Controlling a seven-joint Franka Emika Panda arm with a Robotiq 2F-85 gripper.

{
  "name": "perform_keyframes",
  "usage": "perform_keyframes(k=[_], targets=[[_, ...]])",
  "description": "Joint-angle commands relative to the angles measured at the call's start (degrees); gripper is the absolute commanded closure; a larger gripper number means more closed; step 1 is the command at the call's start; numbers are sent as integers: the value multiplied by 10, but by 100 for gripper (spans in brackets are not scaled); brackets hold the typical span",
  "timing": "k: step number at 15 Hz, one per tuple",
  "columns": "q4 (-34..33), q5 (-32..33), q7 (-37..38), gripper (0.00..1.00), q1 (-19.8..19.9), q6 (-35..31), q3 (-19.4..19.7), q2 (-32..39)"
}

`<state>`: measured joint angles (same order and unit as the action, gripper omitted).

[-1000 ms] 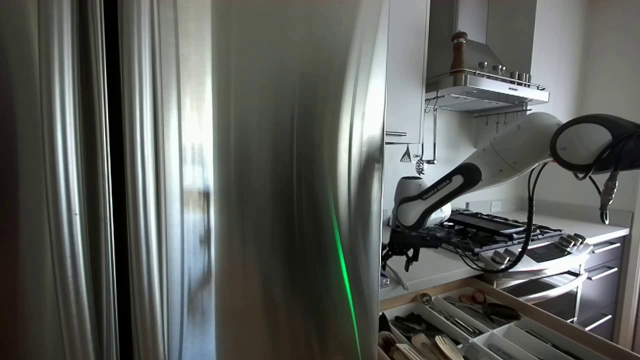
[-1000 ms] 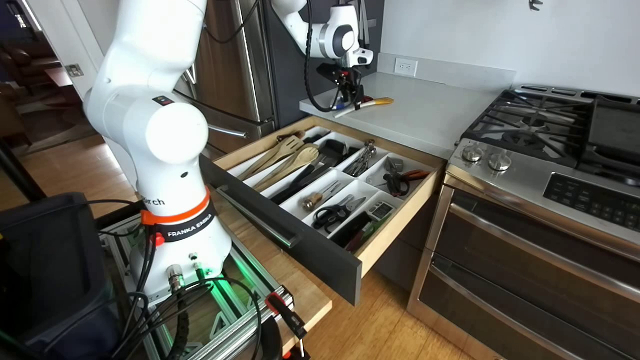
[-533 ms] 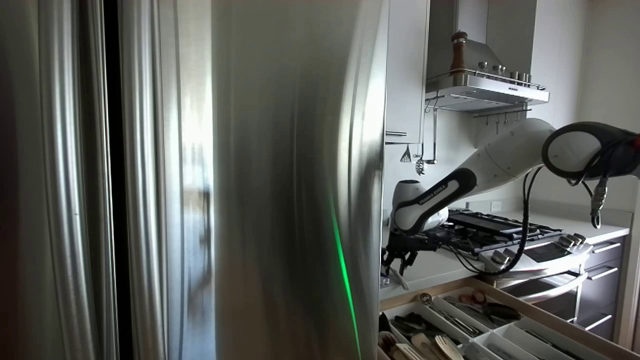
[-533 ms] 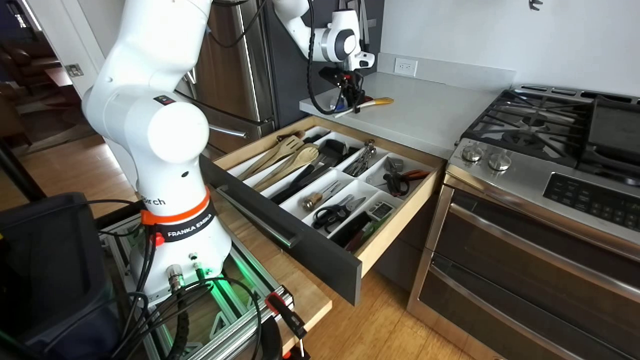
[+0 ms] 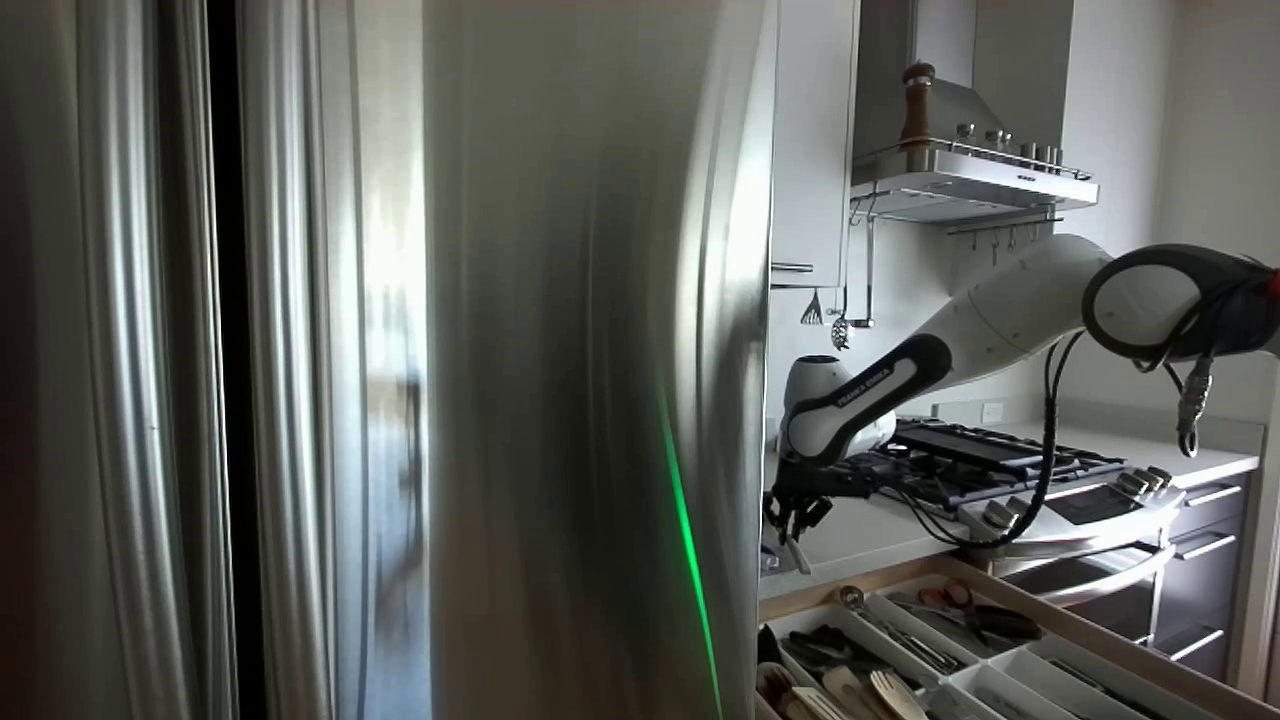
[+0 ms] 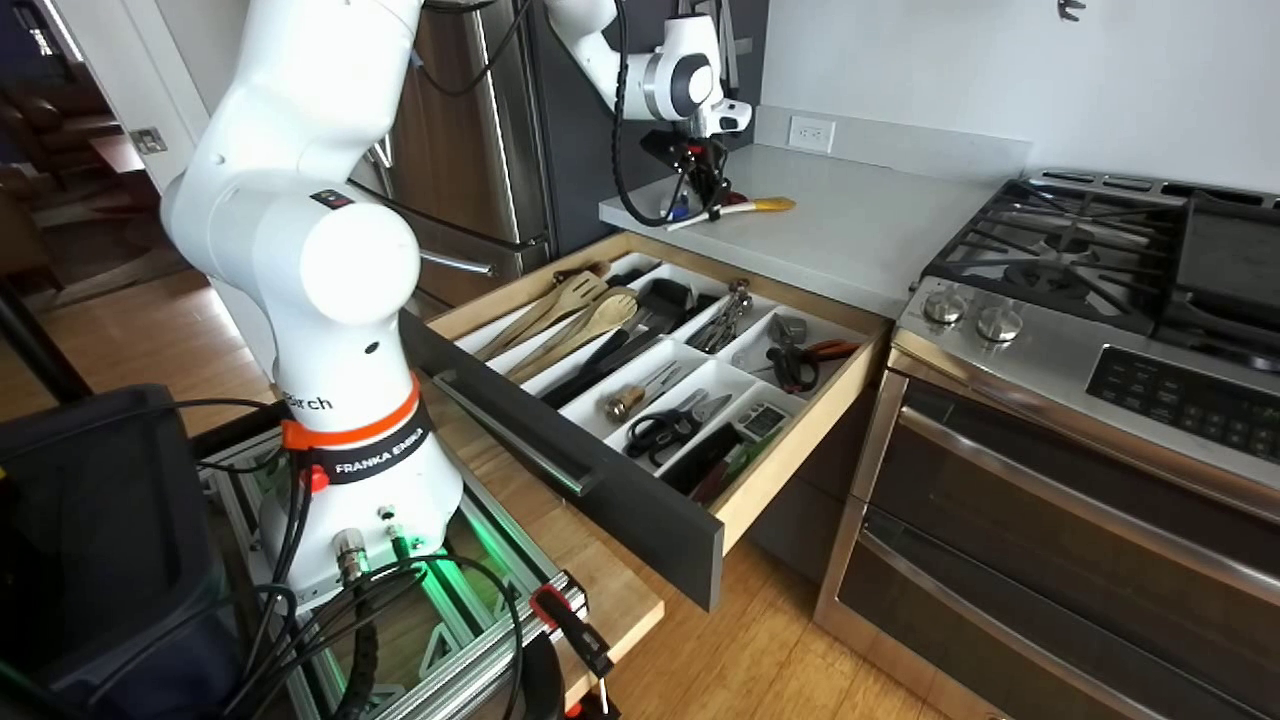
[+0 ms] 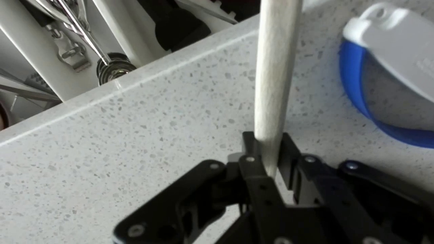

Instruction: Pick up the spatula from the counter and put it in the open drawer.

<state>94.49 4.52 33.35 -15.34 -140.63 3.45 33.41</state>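
The gripper is clamped on the spatula across its handle, the long axis lying oblique to the open drawer, handle tip nearest, yellow head away.

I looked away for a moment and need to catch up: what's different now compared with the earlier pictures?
The gripper dipped toward the counter, and its jaws went from spread to closed on the pale handle of the spatula. The spatula shifted slightly, its orange end now a little nearer the stove in an exterior view. The drawer stayed open, its contents unchanged.
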Motion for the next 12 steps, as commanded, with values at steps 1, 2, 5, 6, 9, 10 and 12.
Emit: perform_keyframes(k=[1,2,5,6,9,10,12], targets=[[42,3,14,95,1,5,10,-47],[62,0,5,95,7,1,8,-67],[124,-1,-11,95,21,-6,6,-130],[152,0,-15,95,26,-7,5,-157],[233,11,-15,95,35,-23,4,-233],[258,14,-10,95,38,-26,3,-255],[311,24,10,95,42,-31,-2,-301]])
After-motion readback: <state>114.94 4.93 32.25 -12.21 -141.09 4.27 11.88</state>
